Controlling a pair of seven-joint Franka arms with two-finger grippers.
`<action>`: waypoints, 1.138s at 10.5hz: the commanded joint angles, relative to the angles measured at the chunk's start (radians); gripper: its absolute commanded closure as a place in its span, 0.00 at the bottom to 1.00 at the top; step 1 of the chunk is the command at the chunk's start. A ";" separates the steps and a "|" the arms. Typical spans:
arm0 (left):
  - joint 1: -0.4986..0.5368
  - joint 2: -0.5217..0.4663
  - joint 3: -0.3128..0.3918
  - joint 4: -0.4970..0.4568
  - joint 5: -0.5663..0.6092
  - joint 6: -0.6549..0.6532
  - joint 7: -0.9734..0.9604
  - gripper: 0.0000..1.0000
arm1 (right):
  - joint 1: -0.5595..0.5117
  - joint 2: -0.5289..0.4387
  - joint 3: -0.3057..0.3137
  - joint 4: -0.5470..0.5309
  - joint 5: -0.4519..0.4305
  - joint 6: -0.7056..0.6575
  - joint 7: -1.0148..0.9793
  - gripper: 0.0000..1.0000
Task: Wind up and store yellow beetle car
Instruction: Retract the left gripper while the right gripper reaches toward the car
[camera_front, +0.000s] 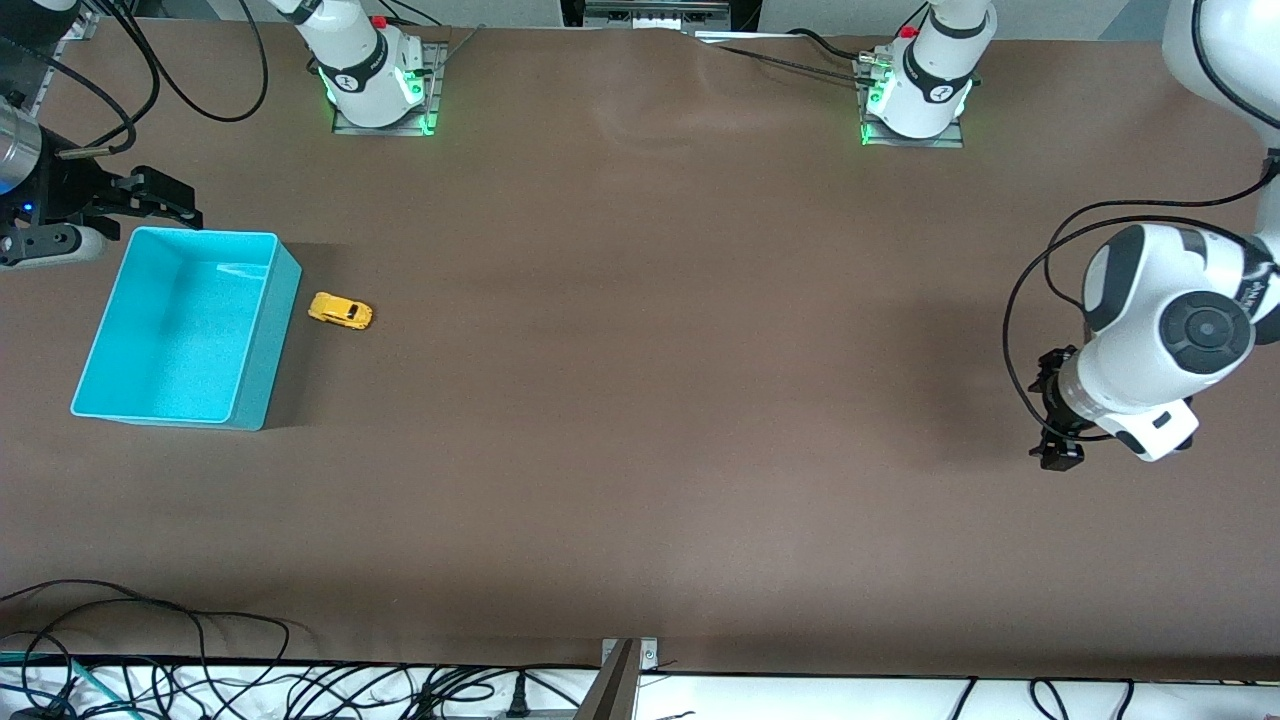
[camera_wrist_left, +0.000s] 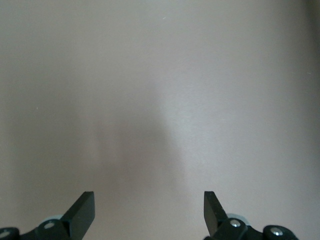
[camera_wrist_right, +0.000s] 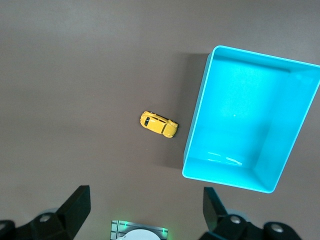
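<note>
So the yellow beetle car is sitting on the brown tabletop toward the right arm's end, just beside the long wall of the turquoise bin but not touching it, and nothing is lying inside the bin. From the right wrist view you're looking straight down on the car next to the bin. The right gripper is hanging high over that end of the table, near the bin's corner closest to the arm bases, with its fingers spread wide and nothing between them. The left gripper is hovering over bare tabletop way down at the left arm's end, well apart from the car, fingers also standing apart and holding nothing.
</note>
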 joint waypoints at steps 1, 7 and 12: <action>-0.003 -0.001 -0.004 0.107 -0.049 -0.107 0.277 0.00 | 0.000 0.000 0.002 0.005 -0.007 -0.010 0.004 0.00; 0.000 -0.066 -0.021 0.278 -0.183 -0.368 0.966 0.00 | 0.001 0.016 0.003 0.011 0.039 -0.004 0.003 0.00; 0.011 -0.148 -0.033 0.279 -0.197 -0.477 1.393 0.00 | 0.033 0.071 0.011 0.007 0.039 0.005 0.007 0.00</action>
